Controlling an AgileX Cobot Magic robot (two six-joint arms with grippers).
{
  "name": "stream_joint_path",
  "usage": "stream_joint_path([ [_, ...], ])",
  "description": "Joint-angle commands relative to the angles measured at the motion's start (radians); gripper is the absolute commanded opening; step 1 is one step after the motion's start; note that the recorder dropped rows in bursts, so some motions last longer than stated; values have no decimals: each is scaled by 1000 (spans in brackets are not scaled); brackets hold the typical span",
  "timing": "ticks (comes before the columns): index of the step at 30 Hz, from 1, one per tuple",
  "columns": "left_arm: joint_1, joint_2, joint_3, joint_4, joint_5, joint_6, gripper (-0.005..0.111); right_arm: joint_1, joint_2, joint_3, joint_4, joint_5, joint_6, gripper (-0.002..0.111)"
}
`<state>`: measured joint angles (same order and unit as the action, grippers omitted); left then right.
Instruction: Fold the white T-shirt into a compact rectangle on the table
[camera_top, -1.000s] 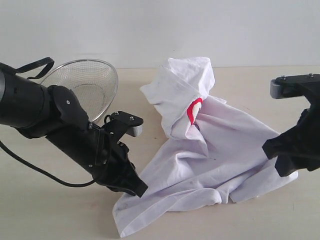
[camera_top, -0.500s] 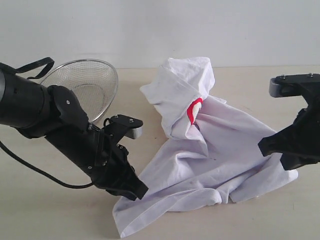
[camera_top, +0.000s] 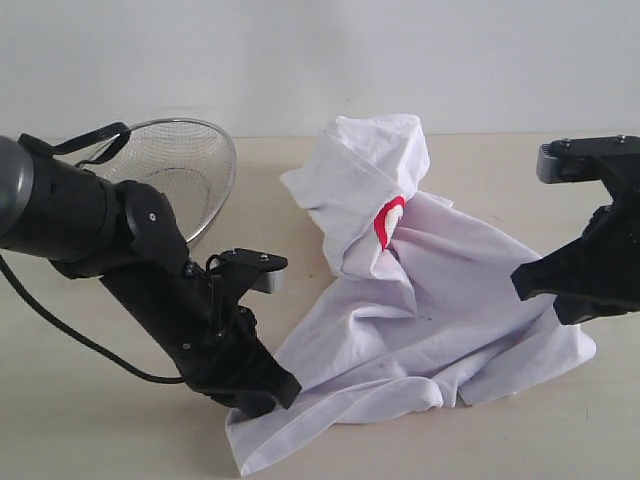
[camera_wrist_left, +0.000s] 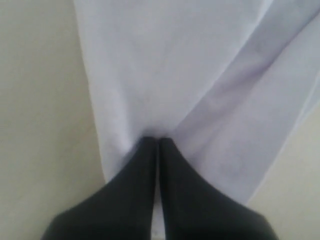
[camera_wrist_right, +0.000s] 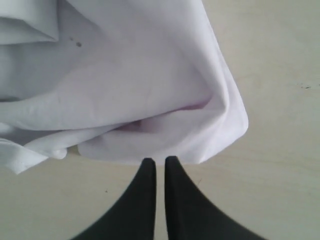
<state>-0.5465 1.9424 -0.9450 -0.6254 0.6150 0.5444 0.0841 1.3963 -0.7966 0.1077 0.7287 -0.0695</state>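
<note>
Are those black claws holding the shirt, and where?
The left gripper has its jaws pinched on the white shirt near its edge. The right gripper is shut at the hem; it holds no cloth.

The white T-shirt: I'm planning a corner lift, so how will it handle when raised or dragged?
The white T-shirt is probably very floppy: it lies in crumpled heaps and soft folds. It likely bunches rather than slides flat, since cloth puckers where the left gripper pinches it. Its thin layers suggest it is light.

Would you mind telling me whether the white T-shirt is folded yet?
Not folded: the T-shirt lies rumpled on the table, one part heaped up, edges uneven.
</note>
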Motion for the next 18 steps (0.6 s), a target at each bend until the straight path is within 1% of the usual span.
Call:
stream_joint_path([
  [1, 2, 44, 13, 144, -63, -86, 5, -5, -6, 6, 0, -2, -8, 0],
  [5, 38, 42, 13, 156, -90, -86, 5, -5, 8, 6, 57, 20, -58, 0],
  [12, 177, 42, -10, 159, -88, -88, 5, -5, 81, 6, 88, 44, -97, 0],
  [15, 221, 42, -30, 193, -83, -90, 5, -5, 84, 8, 86, 44, -97, 0],
  [18, 252, 42, -54, 197, -50, -96, 5, -5, 92, 8, 110, 59, -119, 0],
])
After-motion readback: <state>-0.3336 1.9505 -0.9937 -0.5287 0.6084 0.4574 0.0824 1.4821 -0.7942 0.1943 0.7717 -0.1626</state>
